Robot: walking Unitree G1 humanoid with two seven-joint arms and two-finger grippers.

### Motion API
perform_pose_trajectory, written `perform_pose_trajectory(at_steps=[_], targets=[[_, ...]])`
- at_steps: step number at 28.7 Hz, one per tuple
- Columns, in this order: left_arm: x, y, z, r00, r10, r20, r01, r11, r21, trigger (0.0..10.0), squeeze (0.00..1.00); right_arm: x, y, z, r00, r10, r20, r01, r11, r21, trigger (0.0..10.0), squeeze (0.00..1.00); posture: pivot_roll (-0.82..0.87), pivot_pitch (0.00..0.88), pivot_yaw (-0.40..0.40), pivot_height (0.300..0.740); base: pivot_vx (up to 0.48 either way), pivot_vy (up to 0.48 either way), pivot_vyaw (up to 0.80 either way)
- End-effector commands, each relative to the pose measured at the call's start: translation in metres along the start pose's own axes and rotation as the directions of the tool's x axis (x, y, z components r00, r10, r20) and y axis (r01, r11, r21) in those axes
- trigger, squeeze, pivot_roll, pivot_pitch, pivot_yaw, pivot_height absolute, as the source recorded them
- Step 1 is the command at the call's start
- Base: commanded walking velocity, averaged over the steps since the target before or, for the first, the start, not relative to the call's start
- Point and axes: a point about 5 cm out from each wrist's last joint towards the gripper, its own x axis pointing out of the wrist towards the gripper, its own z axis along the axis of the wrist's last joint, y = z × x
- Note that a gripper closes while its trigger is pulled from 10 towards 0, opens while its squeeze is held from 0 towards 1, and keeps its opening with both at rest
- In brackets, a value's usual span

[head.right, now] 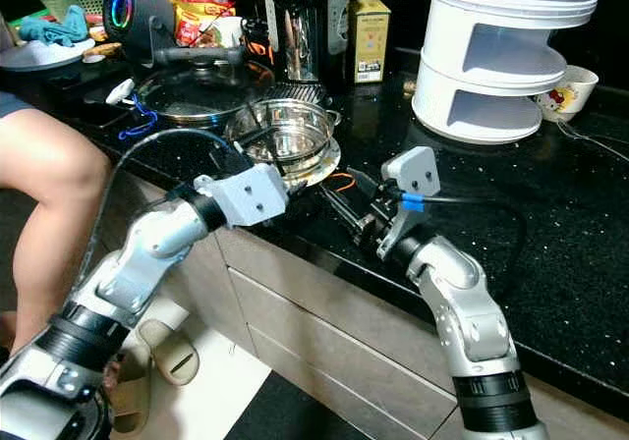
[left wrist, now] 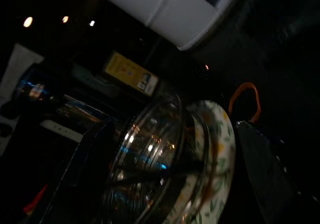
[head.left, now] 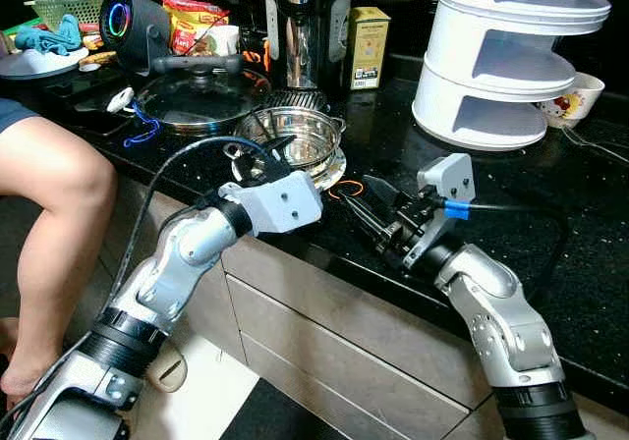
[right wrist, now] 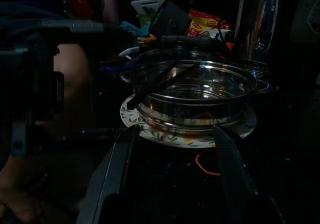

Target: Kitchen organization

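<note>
steel bowl (head.left: 295,137) sitting on a plate (head.left: 332,174) near the counter (head.left: 550,214) edge, lidded pan (head.left: 201,96) to its far left, tiered rack (head.left: 506,57) far right, box (head.left: 366,47) behind, cup (head.left: 573,99) right of the rack

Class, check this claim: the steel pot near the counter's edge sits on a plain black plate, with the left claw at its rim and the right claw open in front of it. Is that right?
Not quite. The plate under the steel pot is white with a green leaf pattern, not plain black; the right wrist view shows it. The rest stands: the left claw is at the pot's rim, and the right claw is open in front of it.
</note>
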Motion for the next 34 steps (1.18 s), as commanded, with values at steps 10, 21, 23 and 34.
perform_pose_trajectory(at_steps=[10, 21, 23, 34], targets=[[-0.003, 0.002, -0.016, 0.995, -0.075, -0.059, 0.081, 0.992, 0.098, 10.0, 0.0, 0.0, -0.001, 0.004, 1.0, -0.016, 0.017, 0.016, 1.0, 0.005, 10.0, 0.0, 0.01, 0.059, 0.018, 0.74, 0.0, 0.0, 0.0], [-0.003, 0.003, -0.027, 0.99, -0.108, -0.089, 0.12, 0.983, 0.141, 10.0, 0.0, -0.001, -0.001, 0.005, 1.0, -0.022, 0.019, 0.021, 1.0, 0.005, 10.0, 0.0, 0.0, 0.065, 0.019, 0.74, 0.0, 0.0, 0.0], [-0.004, 0.003, -0.032, 0.988, -0.117, -0.1, 0.131, 0.98, 0.152, 10.0, 0.0, -0.001, 0.0, 0.005, 1.0, -0.018, 0.02, 0.018, 1.0, 0.007, 10.0, 0.0, 0.0, 0.067, 0.018, 0.74, 0.0, 0.0, 0.0], [0.002, 0.006, -0.03, 0.99, -0.12, -0.071, 0.131, 0.976, 0.175, 10.0, 0.0, -0.006, 0.003, 0.007, 1.0, 0.017, 0.018, -0.017, 1.0, -0.004, 10.0, 0.0, -0.02, 0.067, 0.026, 0.74, 0.0, 0.0, 0.0]])
